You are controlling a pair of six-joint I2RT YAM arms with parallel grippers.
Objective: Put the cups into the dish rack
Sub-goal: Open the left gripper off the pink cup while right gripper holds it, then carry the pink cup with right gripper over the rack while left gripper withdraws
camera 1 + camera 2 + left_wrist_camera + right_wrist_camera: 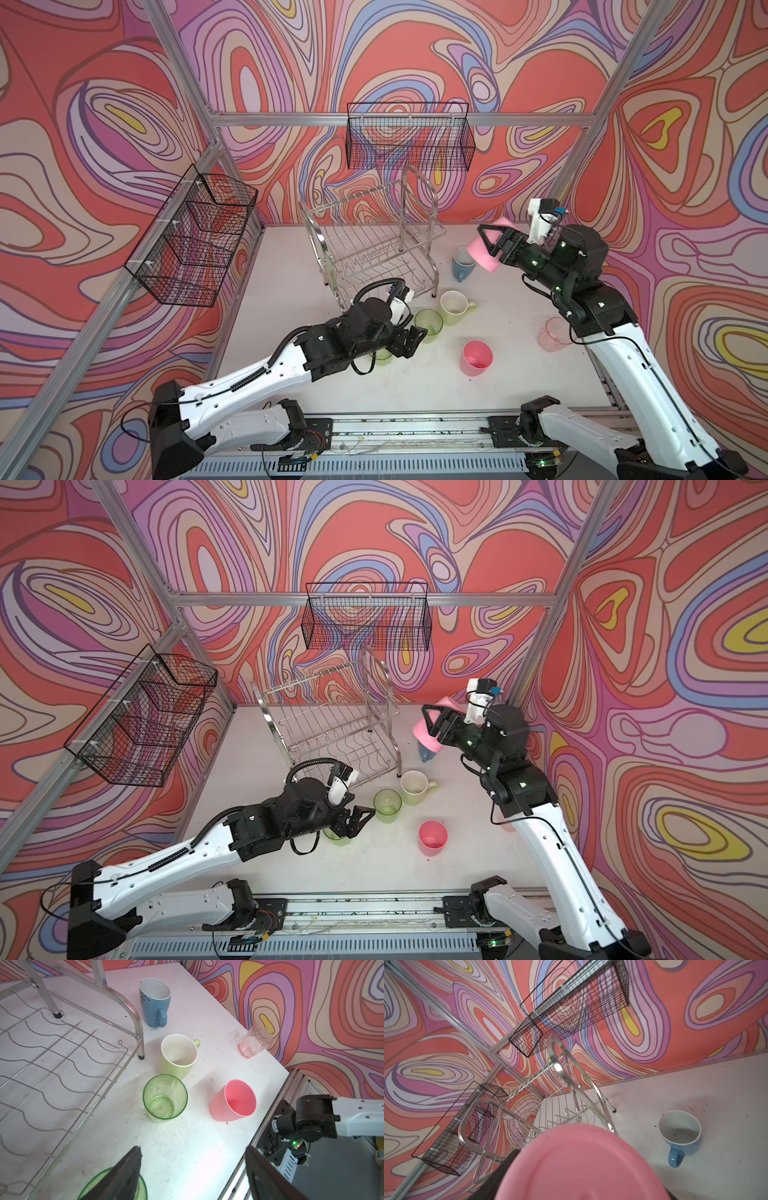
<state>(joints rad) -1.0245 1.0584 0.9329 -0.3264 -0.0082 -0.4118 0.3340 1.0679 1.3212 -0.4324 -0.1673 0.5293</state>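
The right hand [486,242] is clenched around a pink tumbler [484,263], carried tilted and well above the tabletop [374,386] near the blue mug [462,262]. It is just beside the dish rack [374,245], probably held high to clear the rack's looped handle. The left hand [411,343] hangs low, released and holding nothing, over a clear green cup [383,358], likely lining up a grasp; no cup sits in the rack yet.

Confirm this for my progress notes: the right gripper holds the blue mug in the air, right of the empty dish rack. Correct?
No. The right gripper holds a pink tumbler, not the blue mug, in the air, right of the empty dish rack; the blue mug stands on the table. Both top views show it.
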